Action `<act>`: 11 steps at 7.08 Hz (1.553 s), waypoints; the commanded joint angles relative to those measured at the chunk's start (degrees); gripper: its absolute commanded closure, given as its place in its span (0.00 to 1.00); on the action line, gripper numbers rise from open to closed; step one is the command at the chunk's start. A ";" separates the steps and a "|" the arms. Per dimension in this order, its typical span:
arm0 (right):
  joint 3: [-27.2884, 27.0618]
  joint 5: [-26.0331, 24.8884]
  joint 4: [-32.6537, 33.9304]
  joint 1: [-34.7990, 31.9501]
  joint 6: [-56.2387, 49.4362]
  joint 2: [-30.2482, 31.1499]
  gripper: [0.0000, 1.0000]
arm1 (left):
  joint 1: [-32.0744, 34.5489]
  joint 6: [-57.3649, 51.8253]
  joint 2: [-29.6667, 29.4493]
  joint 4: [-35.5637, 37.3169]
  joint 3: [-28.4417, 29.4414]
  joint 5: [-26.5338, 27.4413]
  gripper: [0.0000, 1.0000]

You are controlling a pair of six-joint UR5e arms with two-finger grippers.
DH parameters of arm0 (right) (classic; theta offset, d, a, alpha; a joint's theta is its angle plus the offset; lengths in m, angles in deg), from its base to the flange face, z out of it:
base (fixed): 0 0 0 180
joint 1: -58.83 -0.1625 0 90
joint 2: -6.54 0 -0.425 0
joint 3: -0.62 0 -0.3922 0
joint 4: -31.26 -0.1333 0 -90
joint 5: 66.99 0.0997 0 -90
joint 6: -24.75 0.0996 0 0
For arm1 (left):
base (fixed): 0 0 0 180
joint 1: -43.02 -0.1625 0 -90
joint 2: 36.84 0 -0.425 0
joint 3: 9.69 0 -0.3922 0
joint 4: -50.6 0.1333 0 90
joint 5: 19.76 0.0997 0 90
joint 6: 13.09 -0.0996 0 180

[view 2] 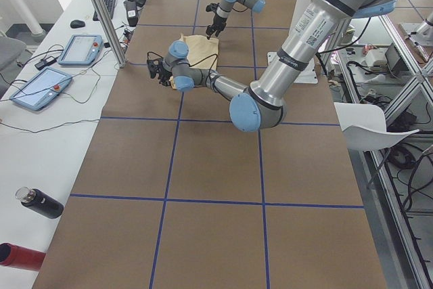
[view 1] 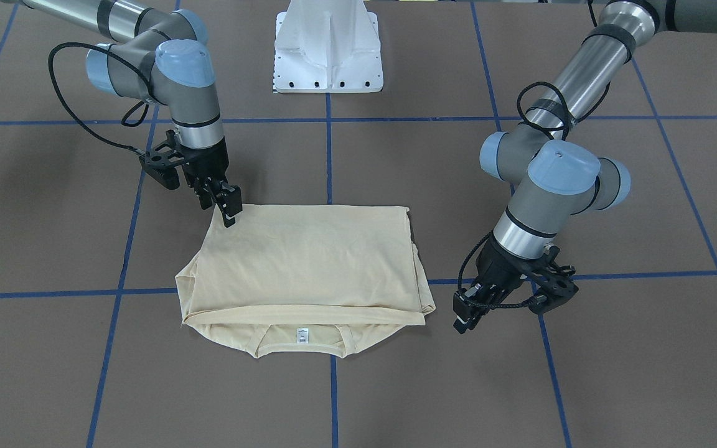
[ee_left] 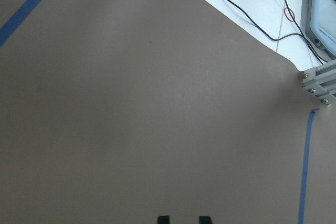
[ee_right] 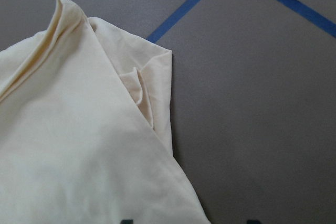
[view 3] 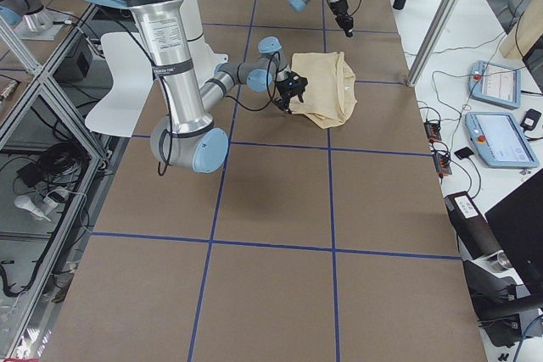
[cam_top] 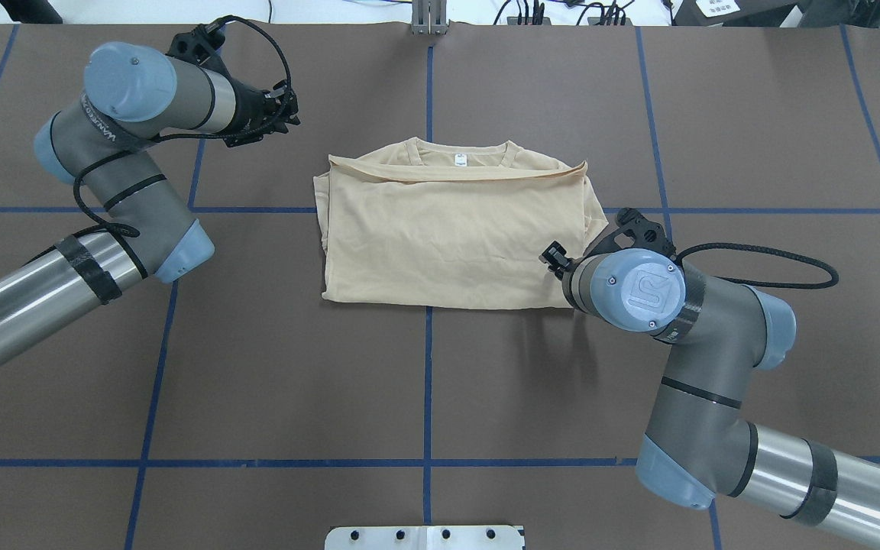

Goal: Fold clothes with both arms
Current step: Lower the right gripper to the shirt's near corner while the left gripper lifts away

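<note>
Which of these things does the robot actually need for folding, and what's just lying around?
For the job:
- cream shirt
- left gripper
- right gripper

Just lying about, on the side bench:
- control tablets
- keyboard
- black bottle
- red cylinder

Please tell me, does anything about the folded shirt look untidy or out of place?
Slightly. The shirt is folded, but its layers do not line up: bunched fabric sticks out on the side near the right gripper, and the collar shows past the top fold.
</note>
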 commanded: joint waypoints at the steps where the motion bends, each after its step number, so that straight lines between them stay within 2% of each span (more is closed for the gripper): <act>1: -0.13 -0.19 0.09 0.38 1.58 0.38 0.88 | -0.07 -0.04 0.12 -0.06 0.07 0.00 0.69; 2: -0.05 -0.11 0.09 0.38 1.68 0.47 1.00 | -0.07 -0.04 0.12 -0.06 0.07 0.00 0.69; 4: -1.80 0.68 0.09 0.20 1.60 0.64 1.00 | -0.07 -0.04 0.12 -0.06 0.07 -0.08 0.69; 5: -5.55 0.86 0.35 0.29 1.68 2.56 1.00 | -0.07 -0.04 -0.31 -0.14 -0.11 -0.69 0.69; 6: -11.67 0.95 1.13 4.20 2.55 7.36 1.00 | -0.07 -0.04 -0.58 -0.14 -1.93 -1.22 0.69; 7: -15.30 -1.83 5.06 9.55 3.26 9.15 1.00 | 0.02 0.14 0.12 0.03 -5.26 -5.66 0.69; 8: -20.39 -2.38 12.93 14.04 3.35 8.91 1.00 | -0.15 1.01 0.47 0.29 -8.42 -9.10 0.68; 9: -24.79 -2.30 19.79 18.79 3.70 8.91 1.00 | -1.37 4.85 0.56 0.82 -10.63 -9.48 0.67; 10: -26.92 -2.48 22.38 23.62 8.58 8.91 0.84 | -3.39 9.41 0.56 2.13 -13.09 -9.40 0.67; 11: -28.33 -3.70 22.76 28.80 14.80 8.91 0.83 | -5.23 12.07 0.56 5.01 -17.64 -9.23 0.65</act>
